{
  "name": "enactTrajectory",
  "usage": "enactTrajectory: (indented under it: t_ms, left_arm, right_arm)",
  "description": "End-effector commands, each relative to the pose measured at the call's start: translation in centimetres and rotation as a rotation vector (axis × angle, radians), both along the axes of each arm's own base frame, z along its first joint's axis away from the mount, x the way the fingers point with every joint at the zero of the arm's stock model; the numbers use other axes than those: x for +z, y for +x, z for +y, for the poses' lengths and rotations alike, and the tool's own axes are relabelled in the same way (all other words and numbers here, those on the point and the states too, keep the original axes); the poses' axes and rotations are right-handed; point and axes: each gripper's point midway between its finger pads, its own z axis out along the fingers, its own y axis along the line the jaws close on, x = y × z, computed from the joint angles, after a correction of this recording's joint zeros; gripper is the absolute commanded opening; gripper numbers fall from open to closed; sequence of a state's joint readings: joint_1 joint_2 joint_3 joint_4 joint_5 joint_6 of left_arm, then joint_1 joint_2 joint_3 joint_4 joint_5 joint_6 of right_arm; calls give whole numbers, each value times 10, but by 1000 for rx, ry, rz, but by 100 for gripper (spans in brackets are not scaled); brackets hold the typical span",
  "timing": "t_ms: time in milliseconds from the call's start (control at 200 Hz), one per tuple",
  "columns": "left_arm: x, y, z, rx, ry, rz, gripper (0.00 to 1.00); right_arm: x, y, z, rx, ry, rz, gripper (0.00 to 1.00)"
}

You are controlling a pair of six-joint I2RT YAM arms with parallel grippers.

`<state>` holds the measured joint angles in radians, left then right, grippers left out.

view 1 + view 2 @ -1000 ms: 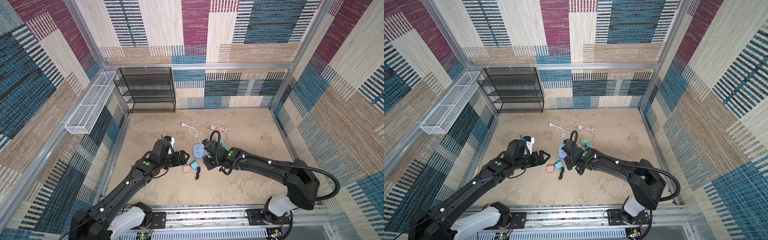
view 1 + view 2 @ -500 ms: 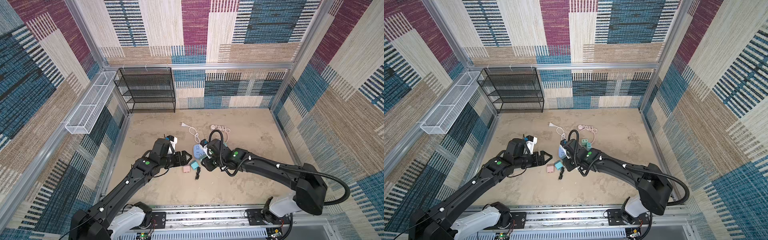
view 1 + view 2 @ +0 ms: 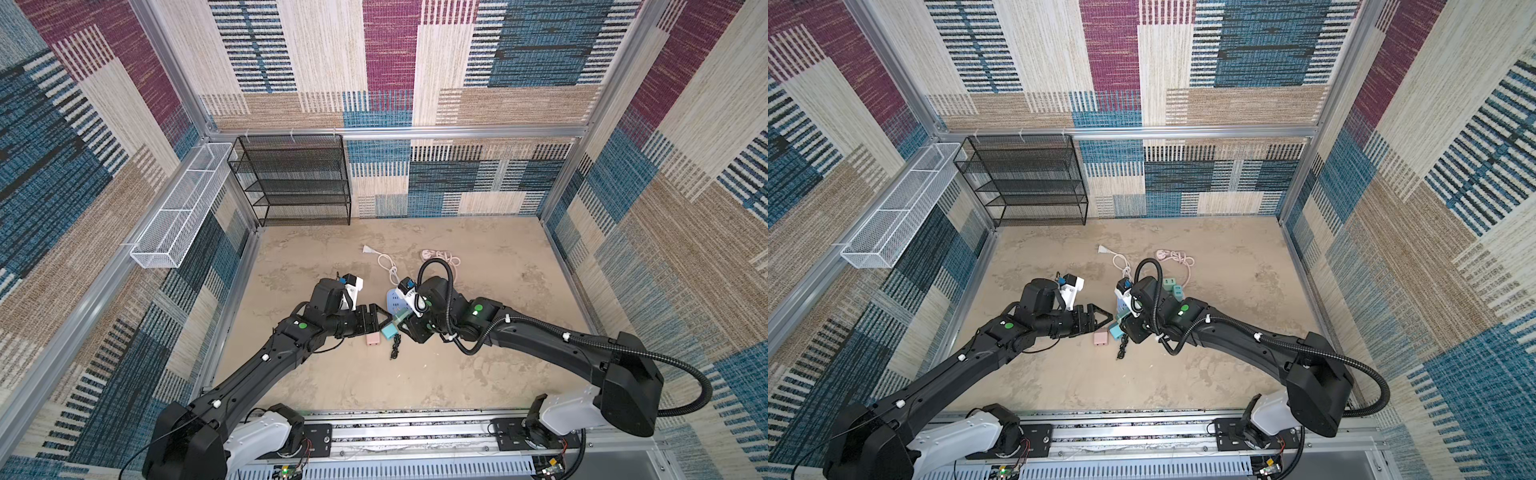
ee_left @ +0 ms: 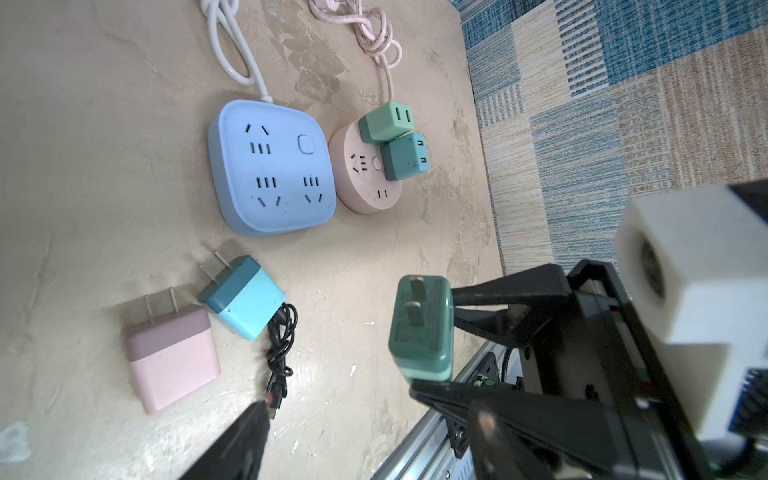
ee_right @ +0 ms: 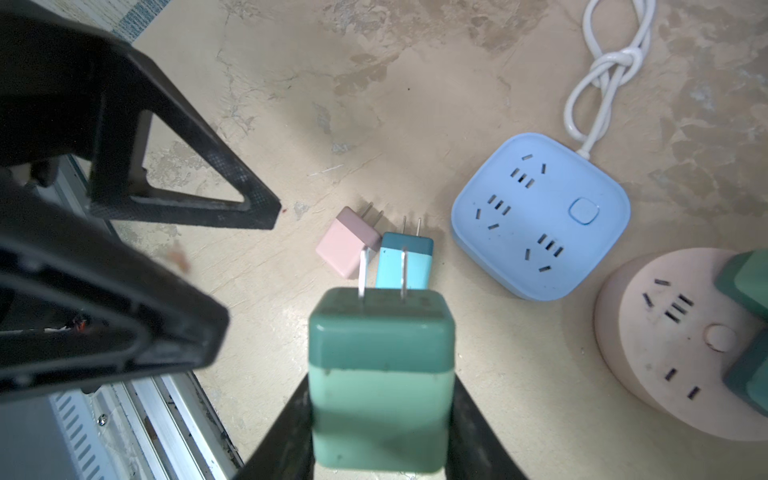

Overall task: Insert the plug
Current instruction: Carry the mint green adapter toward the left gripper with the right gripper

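My right gripper (image 5: 380, 419) is shut on a two-tone green plug (image 5: 380, 374) and holds it above the floor, prongs pointing away from the wrist. The same plug (image 4: 419, 328) shows in the left wrist view between the right fingers (image 4: 507, 291). My left gripper (image 3: 380, 318) stands open right beside it; its fingers (image 5: 187, 187) are spread, with the tips just short of the plug. A blue square socket block (image 5: 540, 216) lies on the floor. Next to it is a pink round socket (image 5: 673, 345) with two green plugs in it.
A pink plug (image 4: 170, 357), a blue plug (image 4: 245, 303) and a coiled black cable (image 4: 280, 345) lie under the grippers. A black wire shelf (image 3: 295, 178) stands at the back left. A white wire basket (image 3: 178, 208) hangs on the left wall.
The two grippers have come closer together over the loose plugs. The left jaws have narrowed a little but stay open. The right gripper keeps its hold on the green plug.
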<state>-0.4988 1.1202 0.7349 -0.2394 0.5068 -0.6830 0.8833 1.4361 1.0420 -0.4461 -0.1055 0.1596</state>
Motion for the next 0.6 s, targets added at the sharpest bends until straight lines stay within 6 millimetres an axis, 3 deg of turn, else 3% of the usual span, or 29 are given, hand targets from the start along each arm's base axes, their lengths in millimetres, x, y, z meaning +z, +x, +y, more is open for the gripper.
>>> enactTrajectory:
  t_ms: [0,596]
  left_arm:
    - [12,4,-8,-15,-56,-13,79]
    - [17,0,-6,-5,-61,-3,79]
  right_arm:
    - [4,0,4,25,8,-13,0]
    - [21,-7,14,118,48,-37,0]
